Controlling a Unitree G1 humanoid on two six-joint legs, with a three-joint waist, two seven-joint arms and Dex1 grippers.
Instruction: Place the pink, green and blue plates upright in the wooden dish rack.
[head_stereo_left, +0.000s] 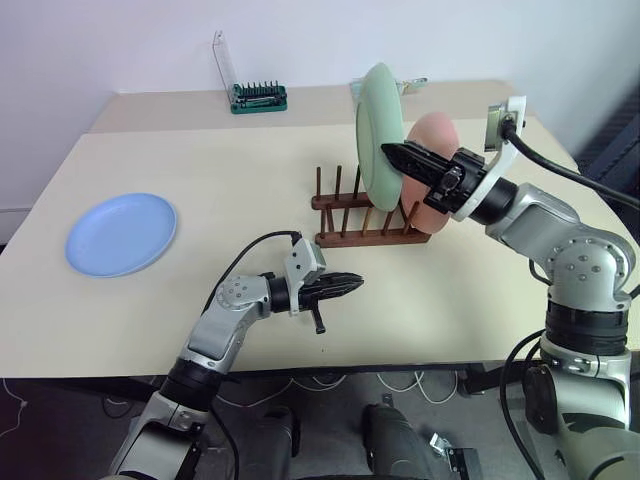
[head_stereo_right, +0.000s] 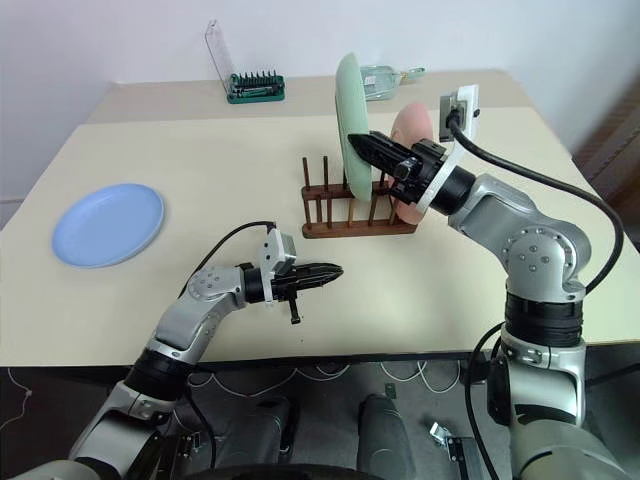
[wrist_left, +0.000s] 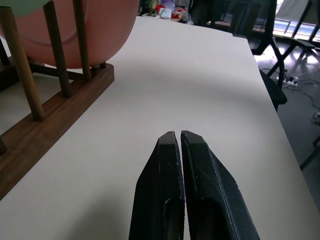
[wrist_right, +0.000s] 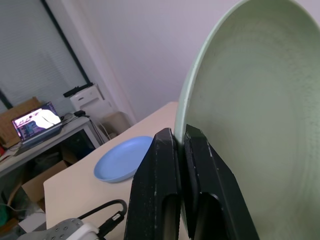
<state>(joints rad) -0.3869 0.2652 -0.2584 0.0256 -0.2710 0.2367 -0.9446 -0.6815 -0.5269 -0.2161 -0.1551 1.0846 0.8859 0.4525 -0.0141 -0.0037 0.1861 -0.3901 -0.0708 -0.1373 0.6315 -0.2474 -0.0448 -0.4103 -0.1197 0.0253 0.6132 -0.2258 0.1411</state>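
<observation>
Green plate (head_stereo_left: 378, 135), upright, pinched at rim by right gripper (head_stereo_left: 392, 152), directly above wooden dish rack (head_stereo_left: 368, 212) pegs (left gripper (head_stereo_left: 354, 284) closed, empty).

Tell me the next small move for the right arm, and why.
Probably lower the green plate straight down into the rack. The right gripper is shut on its rim and holds it upright above the pegs, just beside the pink plate, which already stands in the rack. The blue plate lies flat on the table, so it comes later.
</observation>
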